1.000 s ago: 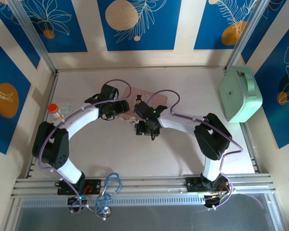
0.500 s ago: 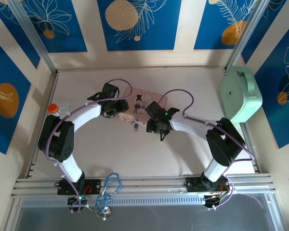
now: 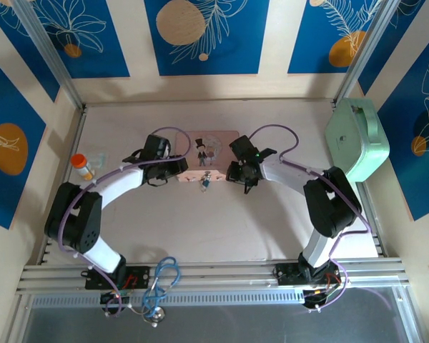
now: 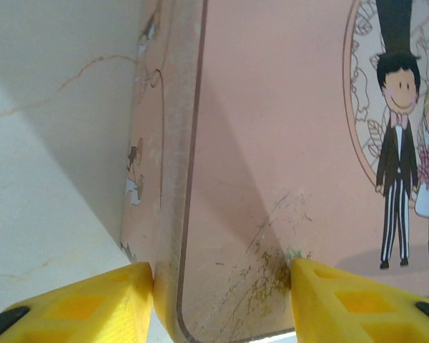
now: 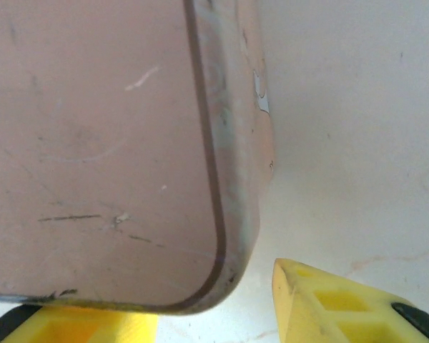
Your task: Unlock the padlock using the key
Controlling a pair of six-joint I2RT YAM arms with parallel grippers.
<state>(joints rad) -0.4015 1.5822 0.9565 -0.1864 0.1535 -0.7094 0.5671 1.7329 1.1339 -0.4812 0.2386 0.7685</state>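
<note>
Straddling the left end of the pink rectangular tin with a cartoon couple (image 3: 213,146), the left gripper (image 4: 220,282) holds its jaws apart, one touching the tin's side wall, the other over the lid, clamping nothing. The right gripper (image 5: 200,307) spans the tin's right corner, jaws also apart. The tiny silvery-grey metal padlock with a blue part (image 3: 206,180) sits against the tin's near edge, between both grippers.

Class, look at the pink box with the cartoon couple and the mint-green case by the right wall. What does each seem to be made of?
Pink box: probably thin painted metal with a satin finish; the paint is scratched, and chipped to pale bare spots on the side wall. Green case: likely moulded plastic, smooth and matte, with rounded corners; too far to be sure.
</note>
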